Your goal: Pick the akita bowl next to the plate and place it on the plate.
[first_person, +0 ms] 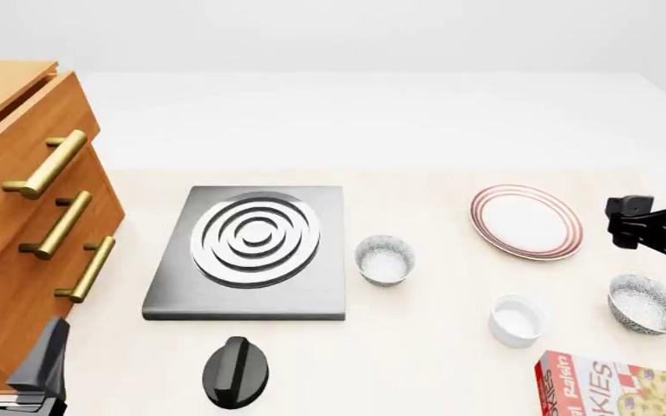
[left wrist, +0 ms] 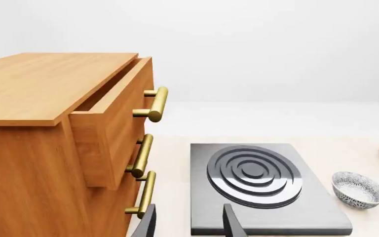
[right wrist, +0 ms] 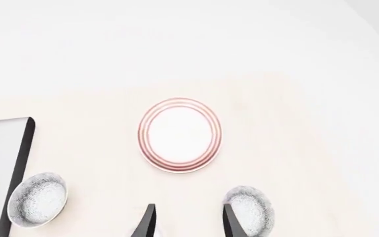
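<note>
hovering near the plate, right gripper was spread wide and held nothing, akita bowl sat just beside the plate, left gripper also gaped empty

plate: white centre, thin red-pink concentric rings at the rim
akita bowl: grey-black speckled outside, whitish speckled inside
second speckled bowl: same grey-and-white speckle
ramekin: plain smooth white
stove burner: dark grey slab, lighter grey and black concentric rings
knob: black
drawer cabinet: orange-brown wood grain, brass-gold handles
box: red, white lettering, yellowish cookie pictures
table: pale cream
backdrop: plain white
</note>
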Robot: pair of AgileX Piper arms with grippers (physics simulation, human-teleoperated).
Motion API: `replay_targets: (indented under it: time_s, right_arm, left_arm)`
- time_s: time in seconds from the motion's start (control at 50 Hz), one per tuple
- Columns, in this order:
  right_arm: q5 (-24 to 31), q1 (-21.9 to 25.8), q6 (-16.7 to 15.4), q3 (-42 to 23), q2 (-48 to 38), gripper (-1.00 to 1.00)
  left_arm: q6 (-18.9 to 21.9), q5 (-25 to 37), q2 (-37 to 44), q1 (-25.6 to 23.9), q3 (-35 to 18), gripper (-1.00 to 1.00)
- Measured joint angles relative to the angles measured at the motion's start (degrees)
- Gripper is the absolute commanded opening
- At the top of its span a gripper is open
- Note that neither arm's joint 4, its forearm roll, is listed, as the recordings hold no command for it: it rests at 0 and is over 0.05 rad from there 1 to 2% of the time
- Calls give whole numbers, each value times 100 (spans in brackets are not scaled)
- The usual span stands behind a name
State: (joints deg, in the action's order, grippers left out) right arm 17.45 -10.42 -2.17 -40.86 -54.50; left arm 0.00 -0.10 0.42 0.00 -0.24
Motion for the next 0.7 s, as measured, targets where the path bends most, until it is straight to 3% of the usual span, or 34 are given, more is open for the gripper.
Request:
replay_targets:
  time_s: [0.7]
  right_arm:
    - [-861, -525, -194, 262, -847, 100]
  left_arm:
    - [0, 0, 0, 0, 0, 100]
